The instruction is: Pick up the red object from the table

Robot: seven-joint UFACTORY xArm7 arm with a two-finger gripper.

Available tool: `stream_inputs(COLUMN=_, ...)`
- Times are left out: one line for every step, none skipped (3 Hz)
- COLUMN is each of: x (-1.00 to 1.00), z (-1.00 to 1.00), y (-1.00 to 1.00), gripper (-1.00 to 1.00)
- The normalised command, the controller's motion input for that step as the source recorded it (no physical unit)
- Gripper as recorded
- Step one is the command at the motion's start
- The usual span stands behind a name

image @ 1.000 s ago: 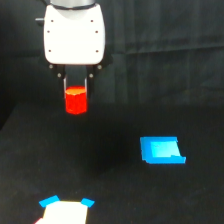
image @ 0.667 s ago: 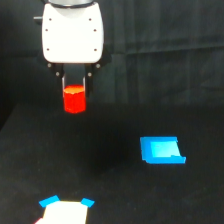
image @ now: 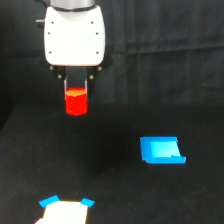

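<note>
The red object (image: 76, 102) is a small bright red-orange stubby block, held between the fingers of my gripper (image: 76, 95) in the upper left of the exterior view. The gripper is shut on it and holds it well above the black table (image: 110, 190). The white gripper body sits directly above the block. The fingers cover the block's upper sides; its lower half hangs free below them.
A flat blue rectangular piece (image: 161, 150) lies on the table at the exterior view's right. A white piece with blue corners (image: 65, 211) lies at the bottom left edge. A dark curtain forms the back wall.
The gripper has stayed nearly still with the red object in it. The blue and white pieces have not moved.
</note>
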Motion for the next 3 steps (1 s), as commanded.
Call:
stream_inputs(x=-0.17, z=0.04, y=-0.09, gripper=-1.0)
stream_inputs(x=0.14, z=-0.13, y=0.32, gripper=-0.99)
stream_inputs(x=0.19, z=0.05, y=-0.22, gripper=-1.0)
